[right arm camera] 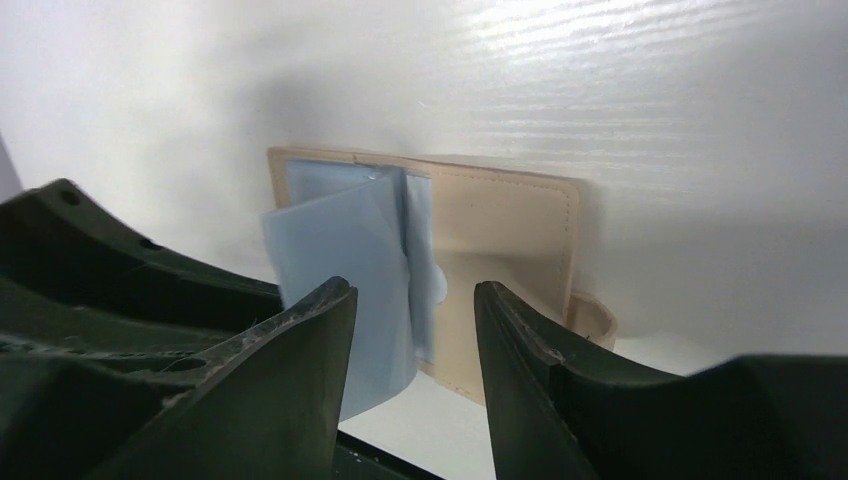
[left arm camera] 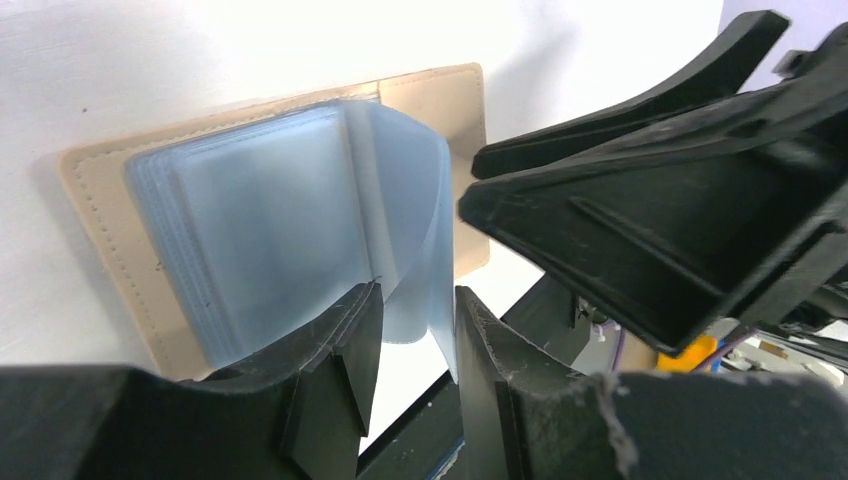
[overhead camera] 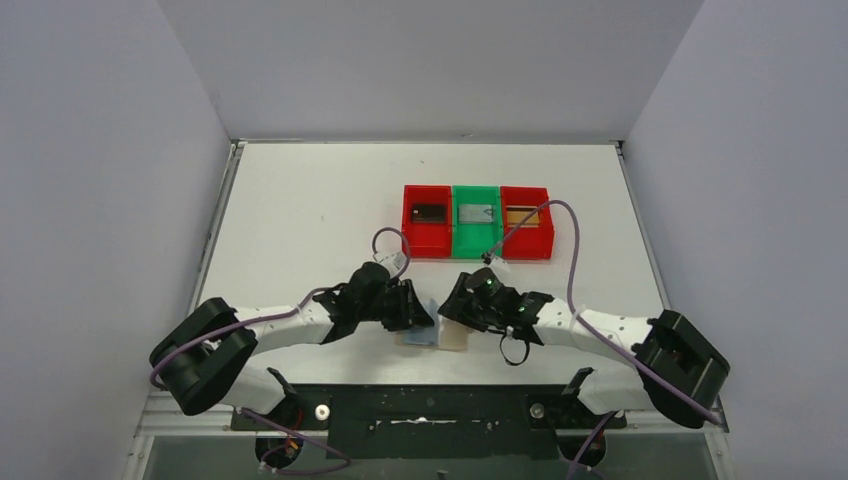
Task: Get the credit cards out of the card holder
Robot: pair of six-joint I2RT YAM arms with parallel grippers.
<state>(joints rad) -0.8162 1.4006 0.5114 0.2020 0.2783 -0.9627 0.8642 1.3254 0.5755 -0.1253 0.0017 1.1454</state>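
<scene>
The tan card holder (overhead camera: 441, 336) lies open near the table's front edge, its pale blue sleeves (left arm camera: 260, 220) fanned over the left panel. One sleeve (left arm camera: 418, 200) curls upward between the fingers of my left gripper (left arm camera: 415, 300), whose jaws stand a little apart around it. My right gripper (right arm camera: 412, 290) is open above the bare tan right panel (right arm camera: 510, 230), close to the raised sleeve (right arm camera: 340, 250). No credit card shows inside the sleeves. Three credit cards lie in the trays: a dark one (overhead camera: 428, 212), a grey one (overhead camera: 477, 212) and a tan one (overhead camera: 522, 214).
A red tray (overhead camera: 411, 228), a green tray (overhead camera: 476, 238) and a second red tray (overhead camera: 545, 235) stand side by side at mid-table. The two grippers (overhead camera: 425, 318) (overhead camera: 458, 306) nearly meet over the holder; the right one's black fingers (left arm camera: 650, 200) fill the left wrist view's right side.
</scene>
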